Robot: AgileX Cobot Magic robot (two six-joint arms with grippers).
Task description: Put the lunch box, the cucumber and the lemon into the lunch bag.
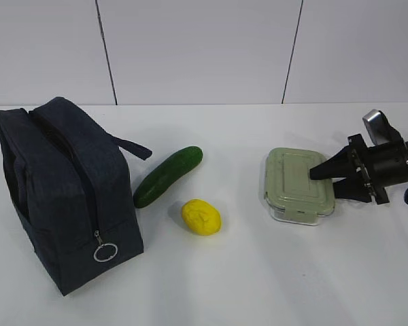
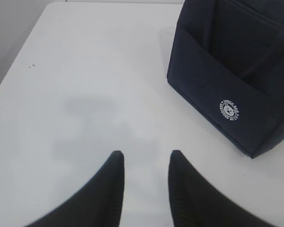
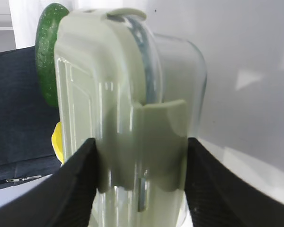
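while the right gripper (image 3: 139, 156) clasps the right side of the lunch box (image 1: 298, 185) at the right of the exterior frame, one finger on the lid and one under the base, the left gripper (image 2: 146, 165) hangs released over bare table (image 2: 85, 94). the cucumber (image 1: 168, 176) and lemon (image 1: 200, 216) lie at centre, the open lunch bag (image 1: 61, 190) at left.

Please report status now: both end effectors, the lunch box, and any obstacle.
Right end effector shut on lunch box, which sits on table. Left end effector open, empty, beside lunch bag. Bag zipper looks open; cucumber and lemon lie between.
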